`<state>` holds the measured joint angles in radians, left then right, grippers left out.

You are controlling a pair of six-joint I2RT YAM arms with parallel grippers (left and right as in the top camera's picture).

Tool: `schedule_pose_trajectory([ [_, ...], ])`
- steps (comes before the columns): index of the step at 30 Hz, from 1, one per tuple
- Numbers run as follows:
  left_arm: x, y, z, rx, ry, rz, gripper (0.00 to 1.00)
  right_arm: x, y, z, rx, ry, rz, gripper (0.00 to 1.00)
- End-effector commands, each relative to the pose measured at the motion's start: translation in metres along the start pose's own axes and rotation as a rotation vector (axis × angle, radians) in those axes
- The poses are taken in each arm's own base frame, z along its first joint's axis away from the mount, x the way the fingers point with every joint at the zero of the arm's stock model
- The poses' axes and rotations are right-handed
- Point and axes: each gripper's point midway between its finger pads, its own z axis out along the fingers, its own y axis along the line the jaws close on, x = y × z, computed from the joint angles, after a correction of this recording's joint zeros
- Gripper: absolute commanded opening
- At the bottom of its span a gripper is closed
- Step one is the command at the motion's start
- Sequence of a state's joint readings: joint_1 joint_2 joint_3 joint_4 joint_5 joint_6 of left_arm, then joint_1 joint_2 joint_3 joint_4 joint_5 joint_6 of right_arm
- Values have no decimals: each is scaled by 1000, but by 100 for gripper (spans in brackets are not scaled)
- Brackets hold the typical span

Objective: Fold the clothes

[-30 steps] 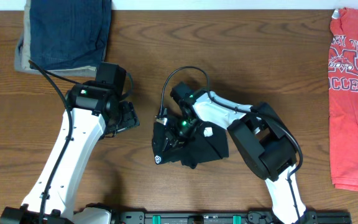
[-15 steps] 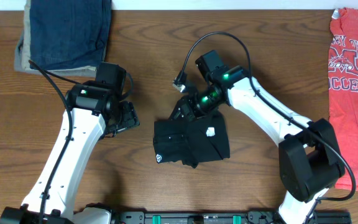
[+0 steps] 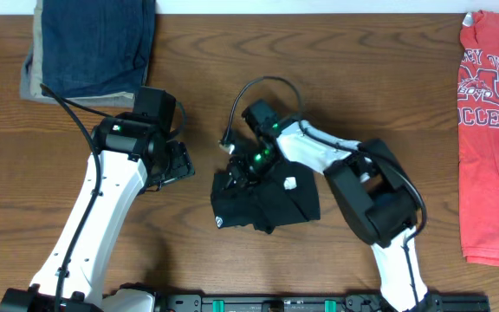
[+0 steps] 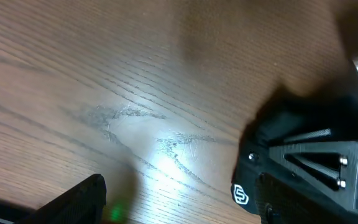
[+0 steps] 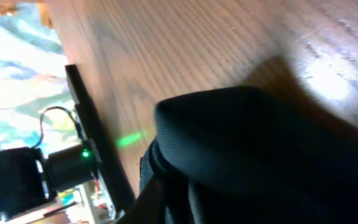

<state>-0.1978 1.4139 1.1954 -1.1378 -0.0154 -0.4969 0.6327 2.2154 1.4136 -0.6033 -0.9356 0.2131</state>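
The black shirt (image 3: 275, 204) lies as a compact folded bundle in the middle of the bench (image 3: 379, 78). Its small white logo (image 4: 241, 194) sits at the near left corner and a white tag (image 3: 291, 183) shows on top. The right pincer (image 3: 243, 170) is down on the bundle's far left corner, probably to press or tuck that edge so the fold lies flat. Its wrist view has black cloth across its lower right, so I cannot tell whether it is closed on fabric or only resting there. The left pincer (image 3: 180, 163) hangs just beside the shirt's left edge, wide and holding nothing, seemingly out of the way yet close enough to help. The red T-shirt (image 3: 488, 130) at the right edge and the denim stack (image 3: 93, 43) at the far left corner lie well apart from the work
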Motion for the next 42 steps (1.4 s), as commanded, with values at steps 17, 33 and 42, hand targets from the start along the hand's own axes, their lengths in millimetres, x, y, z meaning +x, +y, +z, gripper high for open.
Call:
schedule_pose_trajectory([
  [17, 5, -3, 2, 22, 30, 85, 96, -1, 10, -210, 400, -449, 165, 88],
  [33, 47, -35, 50, 254, 174, 167, 98, 148, -115, -422, 725, -830, 862, 99],
  [42, 83, -69, 80, 538, 241, 224, 98, 177, -131, -443, 717, -885, 969, 99],
])
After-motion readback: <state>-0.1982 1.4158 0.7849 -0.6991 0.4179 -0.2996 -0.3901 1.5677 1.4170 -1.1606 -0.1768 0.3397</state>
